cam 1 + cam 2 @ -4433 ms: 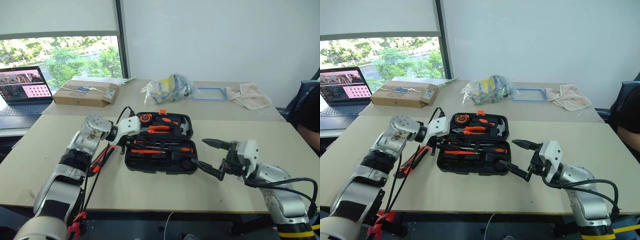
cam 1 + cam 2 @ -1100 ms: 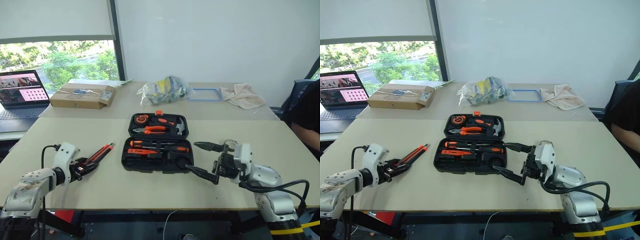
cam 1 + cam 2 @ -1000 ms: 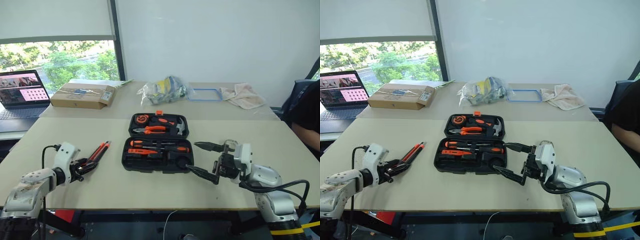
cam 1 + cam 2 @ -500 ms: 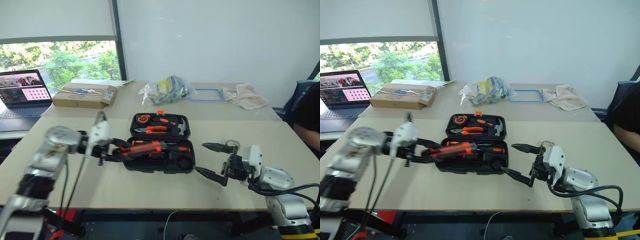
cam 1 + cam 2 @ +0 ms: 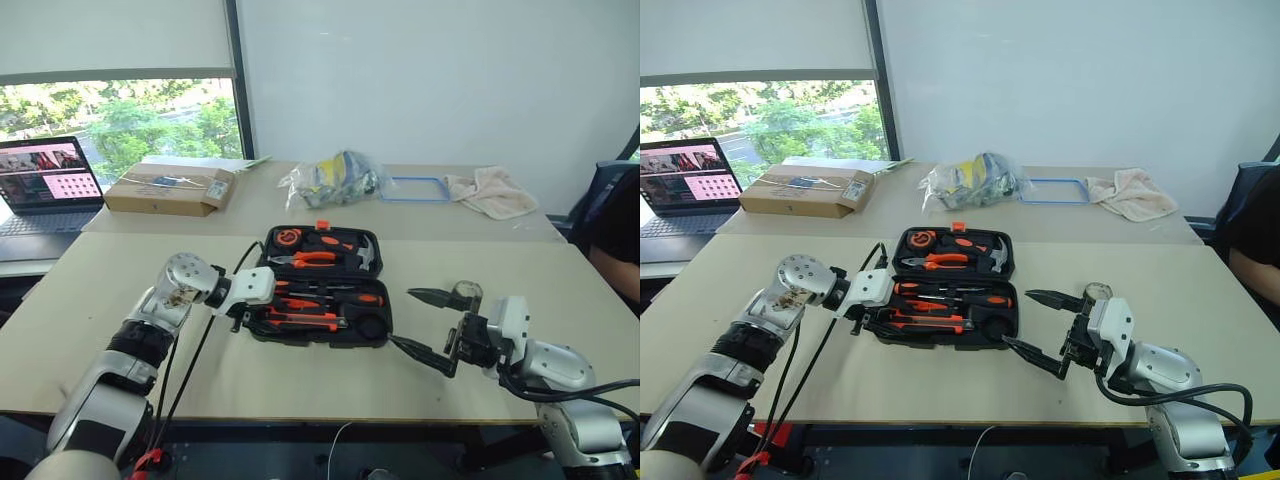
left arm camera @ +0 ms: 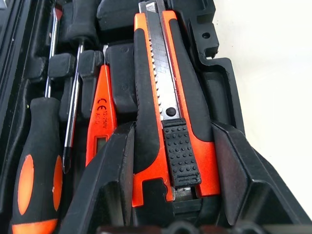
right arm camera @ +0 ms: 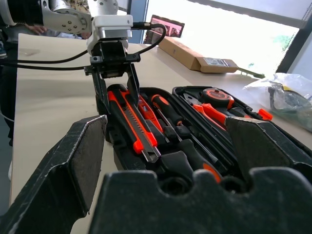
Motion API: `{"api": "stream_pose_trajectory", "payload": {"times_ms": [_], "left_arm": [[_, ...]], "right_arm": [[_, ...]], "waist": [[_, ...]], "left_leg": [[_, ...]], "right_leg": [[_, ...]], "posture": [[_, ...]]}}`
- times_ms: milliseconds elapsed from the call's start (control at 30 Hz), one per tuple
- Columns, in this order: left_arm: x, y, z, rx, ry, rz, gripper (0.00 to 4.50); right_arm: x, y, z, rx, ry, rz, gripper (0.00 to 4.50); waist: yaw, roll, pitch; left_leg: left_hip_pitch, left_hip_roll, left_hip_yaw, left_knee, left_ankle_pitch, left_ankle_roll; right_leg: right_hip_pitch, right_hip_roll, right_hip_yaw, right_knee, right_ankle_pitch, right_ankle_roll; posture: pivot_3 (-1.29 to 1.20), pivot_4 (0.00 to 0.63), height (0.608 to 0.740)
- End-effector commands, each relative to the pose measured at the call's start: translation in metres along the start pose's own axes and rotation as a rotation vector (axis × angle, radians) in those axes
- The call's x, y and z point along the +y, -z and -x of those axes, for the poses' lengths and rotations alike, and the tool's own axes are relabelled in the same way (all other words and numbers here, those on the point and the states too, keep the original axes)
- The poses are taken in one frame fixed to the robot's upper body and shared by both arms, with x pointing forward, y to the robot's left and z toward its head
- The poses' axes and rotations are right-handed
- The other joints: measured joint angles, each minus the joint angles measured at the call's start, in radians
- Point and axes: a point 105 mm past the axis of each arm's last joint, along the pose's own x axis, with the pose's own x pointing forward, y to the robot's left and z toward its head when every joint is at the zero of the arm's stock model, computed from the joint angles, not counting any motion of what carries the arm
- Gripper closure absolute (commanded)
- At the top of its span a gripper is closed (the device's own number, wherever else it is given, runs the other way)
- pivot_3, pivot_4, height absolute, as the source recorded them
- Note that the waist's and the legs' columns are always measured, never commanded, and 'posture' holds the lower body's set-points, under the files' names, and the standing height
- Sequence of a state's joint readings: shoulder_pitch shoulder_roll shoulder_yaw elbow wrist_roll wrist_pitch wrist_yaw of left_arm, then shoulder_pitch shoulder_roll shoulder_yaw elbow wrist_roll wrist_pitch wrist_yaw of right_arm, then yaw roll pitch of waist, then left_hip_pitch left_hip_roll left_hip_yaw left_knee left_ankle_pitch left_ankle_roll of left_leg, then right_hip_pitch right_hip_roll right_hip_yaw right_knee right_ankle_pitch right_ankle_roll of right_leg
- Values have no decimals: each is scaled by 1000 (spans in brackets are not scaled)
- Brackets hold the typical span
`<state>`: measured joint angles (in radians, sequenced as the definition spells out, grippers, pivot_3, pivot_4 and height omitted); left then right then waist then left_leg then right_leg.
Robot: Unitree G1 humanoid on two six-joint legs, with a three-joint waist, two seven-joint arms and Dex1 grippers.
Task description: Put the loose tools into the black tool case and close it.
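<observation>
The black tool case (image 5: 385,318) lies open mid-table, its lid half holding pliers, a hammer and a tape measure. My left gripper (image 5: 258,316) is at the case's near left corner, shut on the orange-and-black utility knife (image 6: 165,97), which lies along the near row of slots. Beside the knife sit the slim orange tester screwdriver (image 6: 100,117) and an orange-and-black screwdriver (image 6: 34,170); another screwdriver (image 5: 335,297) lies in the row behind. A black roll (image 5: 372,325) fills the near right corner. My right gripper (image 5: 410,320) hovers open just right of the case, holding nothing.
On the far table are a flat cardboard box (image 5: 170,187), a laptop (image 5: 45,180), a plastic bag (image 5: 335,178), a blue-rimmed tray (image 5: 418,187) and a cloth (image 5: 495,190). A person (image 5: 620,240) sits at the right edge. A black cable trails from my left wrist.
My left arm swung in from the table's left side, carrying the utility knife to the case and rolling it flat over the near slots. The right gripper stayed put, open.
</observation>
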<state>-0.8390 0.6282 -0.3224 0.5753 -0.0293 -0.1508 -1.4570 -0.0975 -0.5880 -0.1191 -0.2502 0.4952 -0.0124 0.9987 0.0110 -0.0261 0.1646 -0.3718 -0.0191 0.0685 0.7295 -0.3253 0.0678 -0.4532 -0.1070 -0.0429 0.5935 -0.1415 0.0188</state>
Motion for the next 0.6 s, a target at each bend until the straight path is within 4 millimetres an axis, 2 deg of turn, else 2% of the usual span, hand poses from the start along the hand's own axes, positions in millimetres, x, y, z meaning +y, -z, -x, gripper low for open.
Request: {"api": "stream_pose_trajectory", "payload": {"times_ms": [33, 233, 367, 433, 467, 500, 600], "left_arm": [[-1, 1, -7, 17, 31, -18, 2708], [-3, 4, -15, 29, 47, -2, 2708], [-6, 6, -13, 46, 61, 36, 2708], [-8, 4, -9, 26, 73, 43, 1708], [-6, 1, -7, 6, 58, 28, 1599], [-1, -4, -5, -20, 24, 24, 1106], [13, -34, 11, -186, -30, 15, 123]], "right_arm": [[-3, -10, 2, -20, 6, 29, 0], [-3, -10, 0, -21, 0, 30, 0], [-2, -10, 0, -22, -4, 28, 0], [-2, -9, 1, -20, -2, 28, 0], [-2, -9, 1, -20, -2, 27, 0], [-2, -9, 2, -19, -1, 26, 0], [-3, -7, 1, -17, 0, 24, 0]], "waist": [[0, 0, 0], [2, 0, 0], [3, 0, 0], [1, 0, 0], [1, 0, 0], [0, 0, 0], [-3, 0, 0]], "left_leg": [[0, 0, 0, 0, 0, 0], [0, 0, 0, 0, 0, 0], [1, 0, 0, 1, -1, 1], [2, 0, 0, 1, -1, 2], [2, 0, 0, 1, -1, 2], [2, 0, 0, 1, -1, 2], [2, 0, 0, 0, -1, 2]], "right_leg": [[0, 0, 0, 0, 0, 0], [0, 0, 0, 0, 0, 0], [2, -1, 0, 0, 0, 0], [2, -1, 0, 0, 0, 0], [2, -1, 0, 0, 0, 0], [2, -1, 0, 0, 0, 1], [1, 0, 0, 0, -1, 1]], "posture": [[0, 150, 740], [0, 150, 740], [0, 150, 740], [0, 150, 740], [0, 150, 740], [0, 150, 740], [0, 150, 740]]}}
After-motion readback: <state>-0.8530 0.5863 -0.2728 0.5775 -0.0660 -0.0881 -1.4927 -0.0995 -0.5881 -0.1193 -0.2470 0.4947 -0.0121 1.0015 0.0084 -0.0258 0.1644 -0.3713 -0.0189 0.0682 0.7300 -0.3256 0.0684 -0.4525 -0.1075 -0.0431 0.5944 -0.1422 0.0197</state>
